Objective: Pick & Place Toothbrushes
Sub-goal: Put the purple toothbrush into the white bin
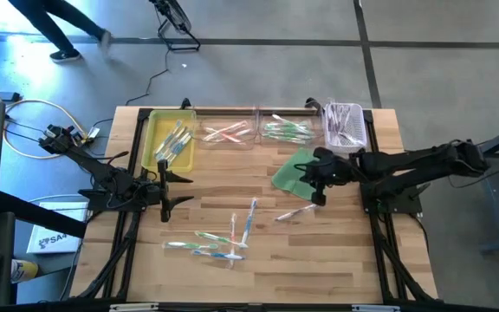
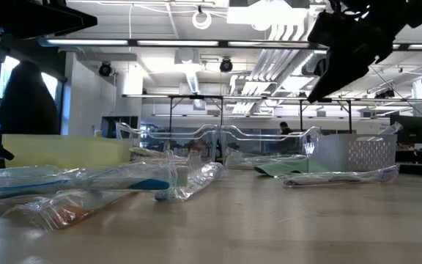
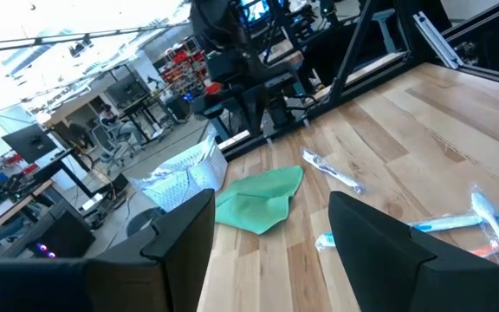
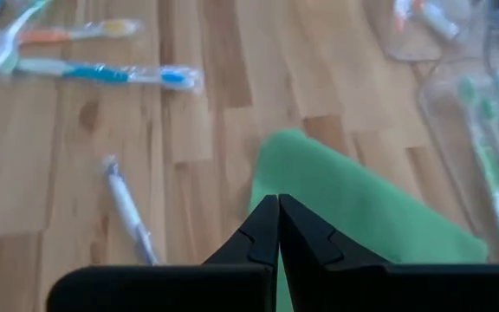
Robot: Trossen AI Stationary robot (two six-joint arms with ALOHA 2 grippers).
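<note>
Several wrapped toothbrushes (image 1: 223, 238) lie loose on the wooden table near its front; they fill the foreground of the low view (image 2: 123, 183). One whitish toothbrush (image 1: 297, 212) lies apart, right of the middle, and shows in the right wrist view (image 4: 128, 208). My right gripper (image 1: 312, 179) is shut and empty, held high above the flat green cloth (image 4: 362, 217); in the low view it hangs well clear of the table (image 2: 350, 44). My left gripper (image 1: 176, 189) is open and empty at the table's left, its fingers pointing toward the cloth (image 3: 258, 199).
Along the far edge stand a yellow tray (image 1: 154, 143), two clear trays (image 1: 232, 117) (image 1: 271, 117) and a white mesh basket (image 1: 364, 130), each holding toothbrushes. Bare wood lies between the two grippers. A person walks on the floor beyond the table (image 1: 59, 26).
</note>
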